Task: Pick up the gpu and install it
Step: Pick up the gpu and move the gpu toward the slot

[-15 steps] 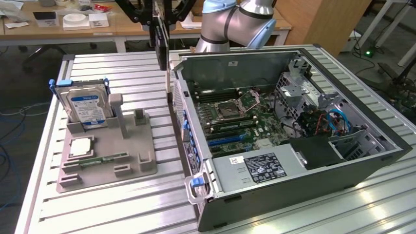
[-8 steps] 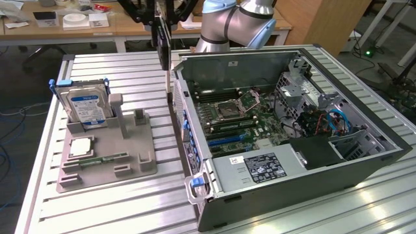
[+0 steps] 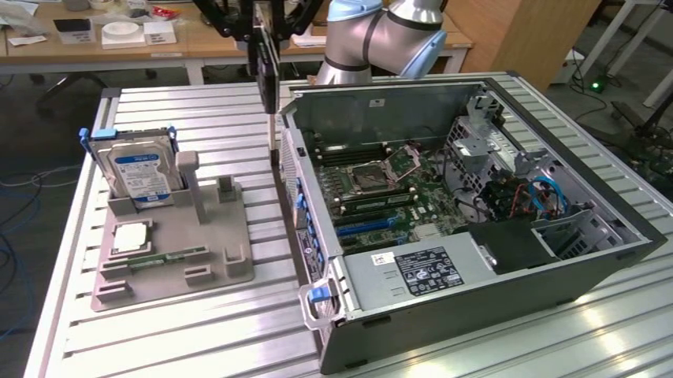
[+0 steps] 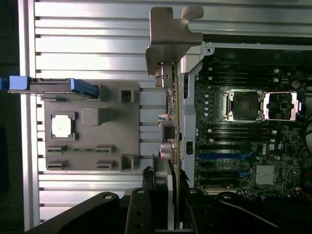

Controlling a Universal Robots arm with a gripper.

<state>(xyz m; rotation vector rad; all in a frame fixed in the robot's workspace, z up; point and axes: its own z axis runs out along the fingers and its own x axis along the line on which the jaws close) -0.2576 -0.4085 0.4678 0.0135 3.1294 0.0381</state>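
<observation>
Dark gpu (image 3: 268, 87) hangs below gripper (image 3: 263, 46), jaws pinching its top edge, between grey tray (image 3: 173, 264) and open case (image 3: 474, 303).

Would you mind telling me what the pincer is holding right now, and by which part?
The pincer holds the gpu, clamped on the card's end opposite its metal bracket, beside the open case.

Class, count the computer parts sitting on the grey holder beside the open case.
3. A hard drive stands upright at the grey holder's far end; a square silver processor lies flat in front of it; a thin green memory stick lies nearer still. None seems hidden.
</observation>
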